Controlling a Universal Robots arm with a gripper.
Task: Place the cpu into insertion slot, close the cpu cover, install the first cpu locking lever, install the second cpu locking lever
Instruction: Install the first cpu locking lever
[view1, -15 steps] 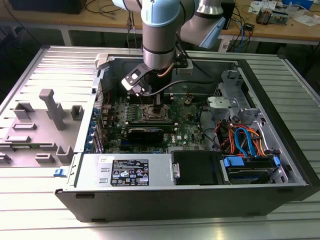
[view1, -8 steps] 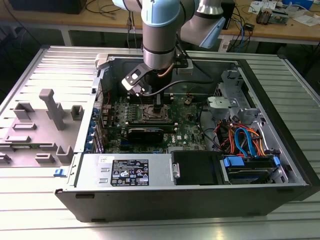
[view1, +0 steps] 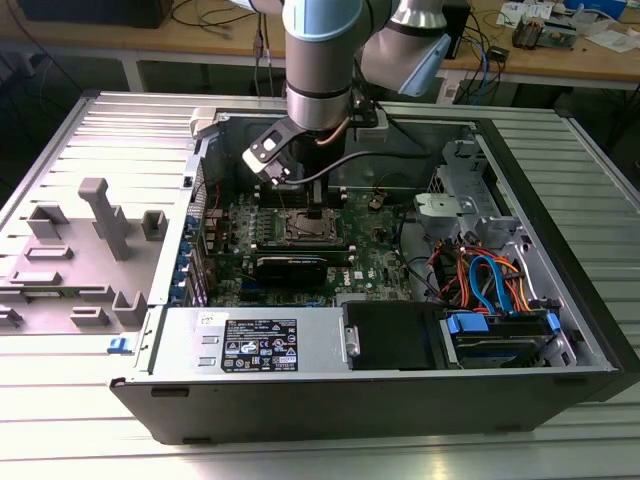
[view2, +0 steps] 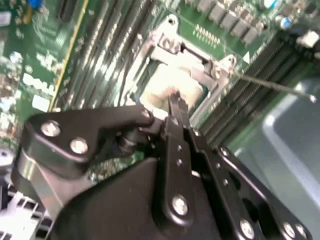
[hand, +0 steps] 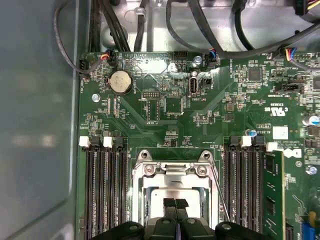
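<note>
The insertion slot (view1: 304, 229) sits mid-board in the open computer case. In both wrist views the silver-grey cpu (hand: 161, 195) (view2: 167, 82) lies in it. The cpu cover (hand: 174, 172) (view2: 197, 67), a silvery frame, lies around the chip, which shows through its window. A thin locking lever (hand: 218, 192) (view2: 272, 86) slants away from one side of the socket, unlatched. My gripper (hand: 175, 204) (view2: 175, 104) (view1: 318, 212) is shut, its black fingertips pressed together right over the chip's top near the cover's edge, with nothing between them.
Black memory slots (hand: 102, 190) flank the socket, with a green module (hand: 274, 195) on one side. Cables (hand: 120, 25) hang at the case wall. A black card (view1: 290, 268), drive bay and wiring (view1: 490, 285) fill the case. A grey fixture (view1: 95, 235) stands at the exterior view's left.
</note>
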